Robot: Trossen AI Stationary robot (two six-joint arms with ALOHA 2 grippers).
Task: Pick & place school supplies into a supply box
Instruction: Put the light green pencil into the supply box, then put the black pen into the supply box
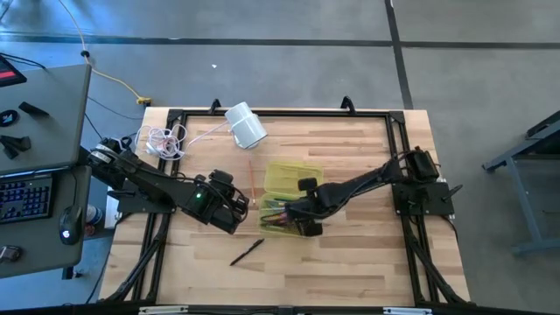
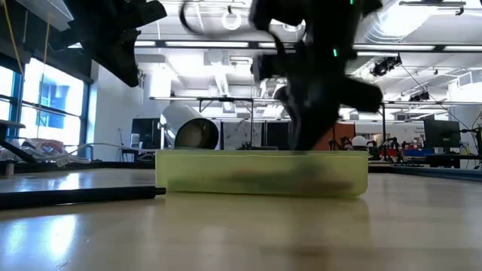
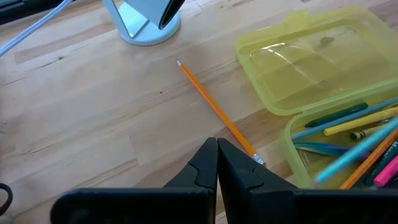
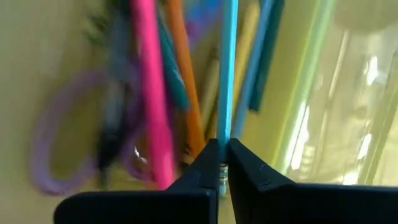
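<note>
While your right gripper (image 4: 222,163) pinches a thin blue pencil (image 4: 227,68) inside the translucent supply box (image 1: 282,178), the left gripper (image 3: 217,163), closed empty, hovers near an orange pencil (image 3: 214,110).

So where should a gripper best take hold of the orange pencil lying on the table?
Grip the orange pencil near mid-shaft, from straight above, fingers across its width. It lies flat on bare table; its eraser end sits close to the box, leaving less room there.

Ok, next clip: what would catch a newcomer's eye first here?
The translucent yellow-green plastic supply box lying open mid-table, its tray full of coloured pens and pencils. The right gripper is down in that tray, shut on a thin light-blue pencil. The left gripper is shut beside the box over a loose orange pencil, and a black pen lies at the table's front.
</note>
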